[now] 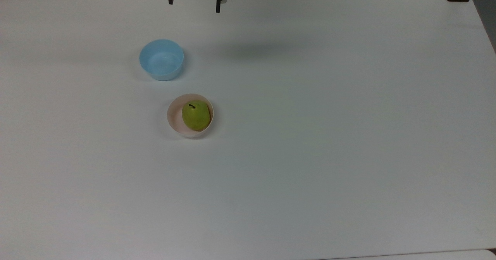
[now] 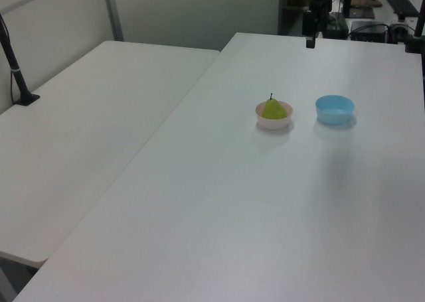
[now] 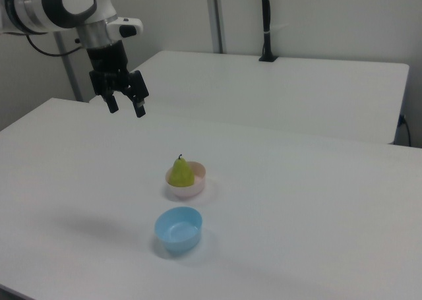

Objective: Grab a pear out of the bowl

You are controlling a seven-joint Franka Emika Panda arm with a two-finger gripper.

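Hovering high with fingers apart, your gripper [image 3: 126, 107] was well away from the pear [image 3: 180, 173], which sat stem-up in the pink bowl [image 3: 196, 187], easy to grab from above.

Setting: robotics lab.
White tables [image 3: 277, 82], a table-clamped black pole [image 3: 266, 23], robot arm [image 3: 59, 6], bare walls.

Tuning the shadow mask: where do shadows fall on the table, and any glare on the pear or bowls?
Top view: a soft, diffuse shadow on the table right of the blue bowl. Right view: a similar faint patch left of that bowl, gripper raised above. Left view: no glare on the pear or pink bowl.
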